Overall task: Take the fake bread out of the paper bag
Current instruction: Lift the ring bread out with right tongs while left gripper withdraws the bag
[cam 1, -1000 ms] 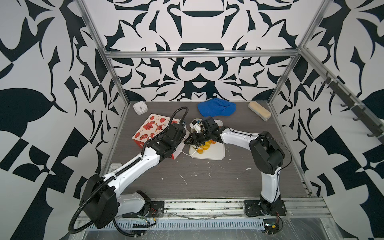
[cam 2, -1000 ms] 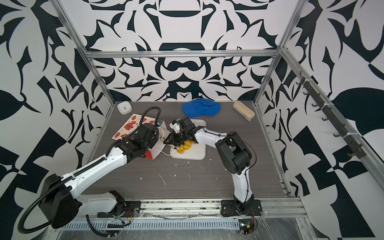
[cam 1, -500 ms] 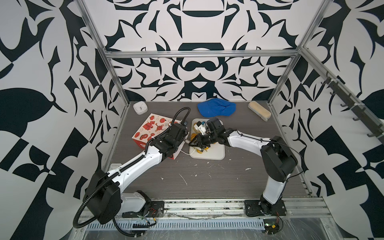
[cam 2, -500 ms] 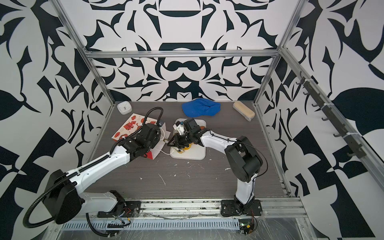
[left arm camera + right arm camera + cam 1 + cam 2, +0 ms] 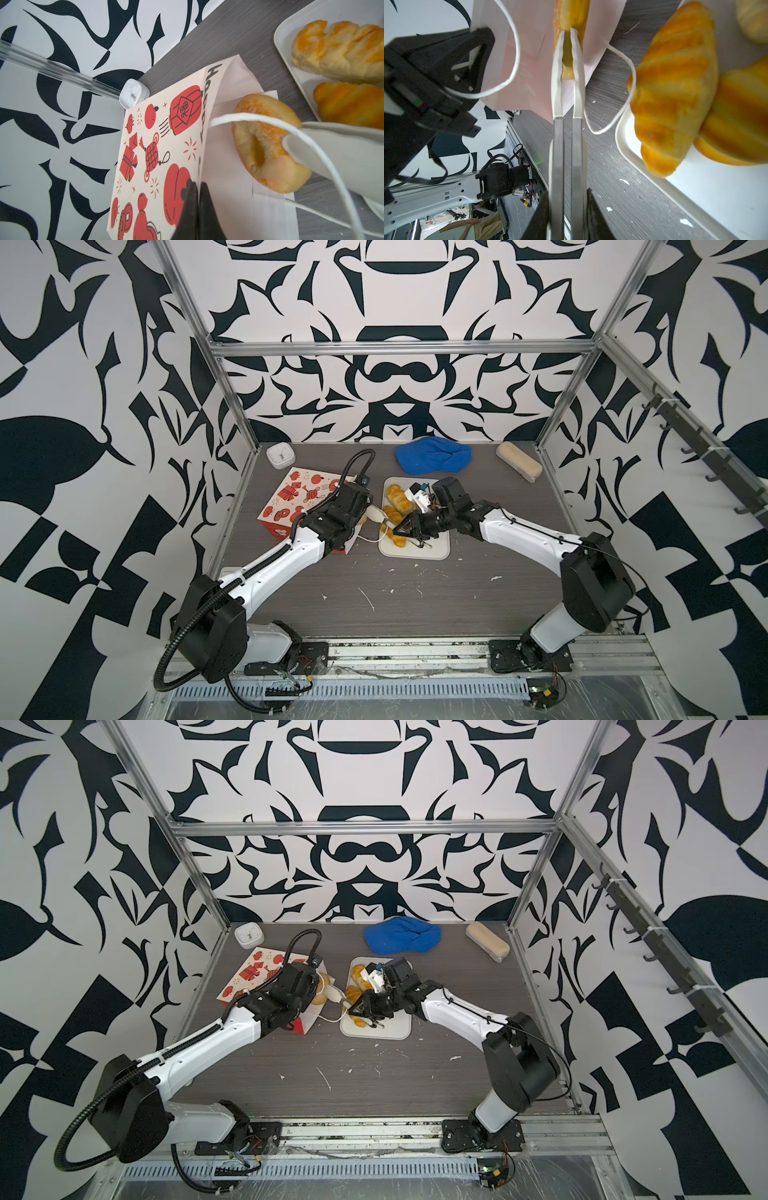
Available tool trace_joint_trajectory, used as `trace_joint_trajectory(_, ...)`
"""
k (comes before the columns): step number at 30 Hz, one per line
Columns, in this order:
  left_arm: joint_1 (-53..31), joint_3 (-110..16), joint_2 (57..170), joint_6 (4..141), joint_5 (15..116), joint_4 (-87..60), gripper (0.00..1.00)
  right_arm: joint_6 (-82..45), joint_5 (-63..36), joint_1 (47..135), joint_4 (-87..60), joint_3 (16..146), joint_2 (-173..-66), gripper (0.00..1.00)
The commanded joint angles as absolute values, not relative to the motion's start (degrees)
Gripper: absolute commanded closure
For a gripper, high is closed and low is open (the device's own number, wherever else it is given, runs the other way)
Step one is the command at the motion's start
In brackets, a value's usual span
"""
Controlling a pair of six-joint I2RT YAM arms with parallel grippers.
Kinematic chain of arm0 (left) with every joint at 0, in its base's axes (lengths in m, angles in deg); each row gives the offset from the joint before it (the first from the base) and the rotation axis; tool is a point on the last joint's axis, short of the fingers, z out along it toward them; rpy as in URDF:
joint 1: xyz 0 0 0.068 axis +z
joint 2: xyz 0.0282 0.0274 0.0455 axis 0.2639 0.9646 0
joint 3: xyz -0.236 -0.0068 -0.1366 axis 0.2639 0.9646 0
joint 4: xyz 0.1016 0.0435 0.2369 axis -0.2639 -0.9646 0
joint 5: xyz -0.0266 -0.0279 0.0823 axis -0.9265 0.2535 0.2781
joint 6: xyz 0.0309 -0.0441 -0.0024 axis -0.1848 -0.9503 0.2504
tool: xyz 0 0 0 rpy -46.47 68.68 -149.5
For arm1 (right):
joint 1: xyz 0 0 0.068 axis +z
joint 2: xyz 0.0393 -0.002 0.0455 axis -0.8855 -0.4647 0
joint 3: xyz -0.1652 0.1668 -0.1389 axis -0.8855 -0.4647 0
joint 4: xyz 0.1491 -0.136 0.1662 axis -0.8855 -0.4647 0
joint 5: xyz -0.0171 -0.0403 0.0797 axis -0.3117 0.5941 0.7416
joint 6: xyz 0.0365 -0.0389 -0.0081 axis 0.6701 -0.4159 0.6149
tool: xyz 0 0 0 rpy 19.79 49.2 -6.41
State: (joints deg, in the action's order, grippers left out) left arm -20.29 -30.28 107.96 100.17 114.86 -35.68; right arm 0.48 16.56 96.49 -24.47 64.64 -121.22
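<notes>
Our right hand [image 5: 568, 33] grips the ring doughnut [image 5: 242, 141] with tongs at the mouth of the paper bag [image 5: 162, 145]. Our left hand [image 5: 197, 185] pinches its edge, lettered "Happ". The tray [image 5: 299, 79] holds a braided loaf [image 5: 336, 47] and croissants [image 5: 675, 89].

Bold black-and-white patterned walls [image 5: 395, 302] close in three sides. Aluminium frame posts [image 5: 195, 344] rise from the far corners of the bench, joined by a crossbar [image 5: 399, 349]. The bench [image 5: 415, 605] is grey wood-grain, flecked with white scuffs [image 5: 368, 599]. A rail of dark hooks [image 5: 706, 448] lines the right wall. Light is even and soft.
</notes>
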Motion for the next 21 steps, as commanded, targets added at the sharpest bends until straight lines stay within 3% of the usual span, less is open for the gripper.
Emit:
trace_joint_trajectory(1,-19.36,-32.51,108.12,98.55,115.87,-34.16,1.00,-1.32,16.55,95.10,-23.33,63.71,-116.36,1.00)
trace_joint_trajectory(21,-17.27,-33.01,107.55,96.22,118.78,-33.59,1.00,-7.81,13.81,85.74,-36.77,58.58,-101.62,1.00)
